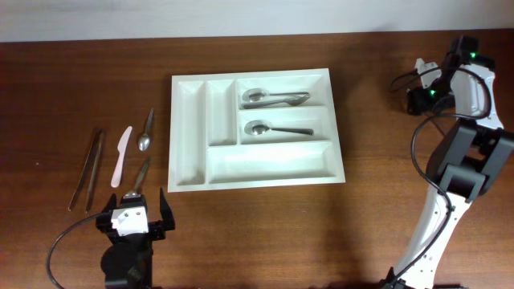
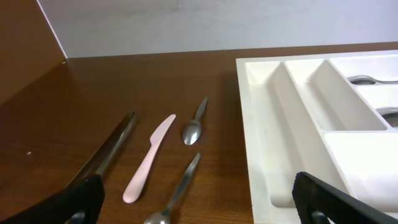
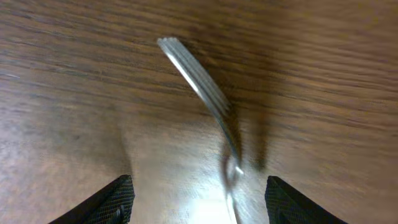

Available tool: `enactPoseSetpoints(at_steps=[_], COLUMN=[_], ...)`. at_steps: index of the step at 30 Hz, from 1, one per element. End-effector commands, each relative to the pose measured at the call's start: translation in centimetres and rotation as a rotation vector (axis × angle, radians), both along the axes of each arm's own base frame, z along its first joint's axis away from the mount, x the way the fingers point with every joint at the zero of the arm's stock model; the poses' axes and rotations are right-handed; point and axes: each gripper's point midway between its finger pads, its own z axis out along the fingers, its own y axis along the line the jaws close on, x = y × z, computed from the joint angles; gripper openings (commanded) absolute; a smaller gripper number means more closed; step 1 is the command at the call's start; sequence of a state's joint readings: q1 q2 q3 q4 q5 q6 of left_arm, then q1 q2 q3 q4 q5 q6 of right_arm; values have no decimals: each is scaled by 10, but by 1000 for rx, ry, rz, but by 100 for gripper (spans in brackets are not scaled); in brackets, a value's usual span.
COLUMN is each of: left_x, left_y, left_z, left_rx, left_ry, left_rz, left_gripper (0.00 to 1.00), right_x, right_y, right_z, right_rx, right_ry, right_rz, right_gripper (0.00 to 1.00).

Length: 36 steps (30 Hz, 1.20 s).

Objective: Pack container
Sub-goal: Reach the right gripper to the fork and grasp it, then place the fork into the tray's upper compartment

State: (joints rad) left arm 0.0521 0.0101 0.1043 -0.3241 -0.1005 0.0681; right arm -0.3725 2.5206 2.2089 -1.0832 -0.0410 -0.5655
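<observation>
The large white rectangular plastic cutlery tray (image 1: 273, 163) lies at the centre of the overhead frame. The left gripper (image 1: 134, 207) sits below its lower left corner, jaws spread wide and empty; in the left wrist view the tray (image 2: 280, 112) fills the right side. The right gripper (image 1: 419, 87), at the upper right, is well apart from the tray, and its jaws stand apart around one blurred silver metal fork (image 3: 202, 87). Left of the tray lie one pair of long dark metal tongs (image 1: 88, 168), one pale pink plastic knife (image 1: 122, 152) and two silver metal spoons (image 1: 146, 132). Two upper right compartments hold more spoons (image 1: 273, 128), count unclear
</observation>
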Motion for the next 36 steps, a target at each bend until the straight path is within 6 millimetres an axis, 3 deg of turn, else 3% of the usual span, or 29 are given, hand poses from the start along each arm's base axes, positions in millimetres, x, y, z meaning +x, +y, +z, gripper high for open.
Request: enactPoseSetpoints(at_steps=[1,4,6,7,8,10,18,22,25,26,28,29,33,34,36], left_x=[0,0,0,0,0,0,0,0,0,0,0,0,0,0,0], left_y=[0,0,0,0,0,0,0,0,0,0,0,0,0,0,0], left_z=[-1,-1,-1,-1,-1,-1,-1,-1,-1,-1,-1,-1,-1,-1,-1], left_rx=[14,14,14,14,14,14,14,14,14,14,14,14,14,14,14], left_ry=[0,0,0,0,0,0,0,0,0,0,0,0,0,0,0], left_rz=[-7,-7,-7,-7,-7,-7,-7,-7,-7,-7,-7,-7,-7,-7,-7], left_gripper=[99,99,99,99,99,99,99,99,99,99,99,99,99,99,99], right_x=[-2,-4,-4,-3,-3,-3,8,24,42,50,55,55,52,49,45], right_y=[5,6,6,6,6,7,21,24,39,52,72,92,149,185,223], right_z=[-26,-34,-34,-34,-34,-34,-15,29,82,114,147,171,207,218,223], right_rx=[48,53,53,52,52,60,132,115,117,117,117,113,142,200,251], right_ry=[29,42,42,40,39,37,-12,-75,-178,-238,-293,-326,-371,-391,-392], right_rz=[4,4,4,4,4,4,23,42,82,113,154,192,297,364,433], right_gripper=[68,66,49,39,22,4,4,4,3,4,4,4,4,4,4])
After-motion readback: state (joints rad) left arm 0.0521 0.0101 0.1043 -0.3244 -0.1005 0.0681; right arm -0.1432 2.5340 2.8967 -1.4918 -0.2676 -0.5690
